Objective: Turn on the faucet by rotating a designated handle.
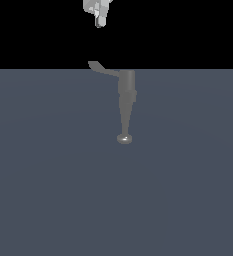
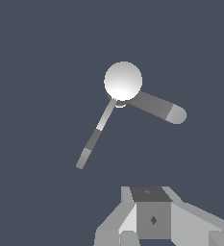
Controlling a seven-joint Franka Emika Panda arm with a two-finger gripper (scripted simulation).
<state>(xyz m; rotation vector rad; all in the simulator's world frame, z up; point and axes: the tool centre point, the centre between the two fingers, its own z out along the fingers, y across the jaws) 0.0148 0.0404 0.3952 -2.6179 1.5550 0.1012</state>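
You have the faucet (image 1: pixel 126 92) standing near the middle of the grey counter (image 1: pixel 43 190), its thick cylindrical body at the top and a tapering stem running down to a small round base. The handle (image 1: pixel 102 68) is the thin, slightly curved lever jutting from that thick body toward the exterior view's left, ending in a flattened paddle. Your end effector (image 1: pixel 100 18) hangs well above it, touching nothing and holding nothing; how far its fingers are parted cannot be told from either view. Judge the faucet as rigid and fixed in place, so the lever will likely swing only about its pivot and not lift. Take the lever out near the paddle tip (image 2: pixel 83 159), where leverage is best; the matte surface looks smooth, so expect some slip if you push at a shallow angle.
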